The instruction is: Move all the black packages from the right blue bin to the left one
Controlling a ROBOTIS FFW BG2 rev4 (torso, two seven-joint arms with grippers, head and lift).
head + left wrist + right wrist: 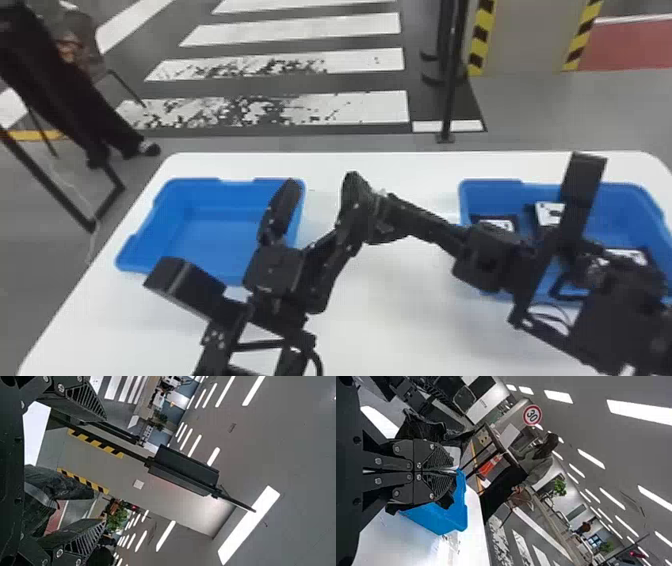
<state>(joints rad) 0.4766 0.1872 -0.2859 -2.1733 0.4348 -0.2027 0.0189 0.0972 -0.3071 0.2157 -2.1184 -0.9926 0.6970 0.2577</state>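
Observation:
At the middle of the head view, my right gripper [392, 204] is shut on a black package [384, 231]. In the right wrist view the package [421, 428] bulges out around the closed right gripper [455, 471]. My left gripper [321, 181] stands open beside it, one finger over the left blue bin's [172, 192] right edge and the other close to the package. The crumpled package [63, 482] also appears near the open left gripper [104, 470]; touching or apart, I cannot tell. Inside the right blue bin [467, 192] lie several black packages [550, 212] with white labels, partly hidden by my right arm.
A white table [380, 320] carries both bins, with a wide gap between them. The left bin's inside looks bare where visible. Both forearms cross the front of the table. Beyond its back edge stands a black pole [450, 85].

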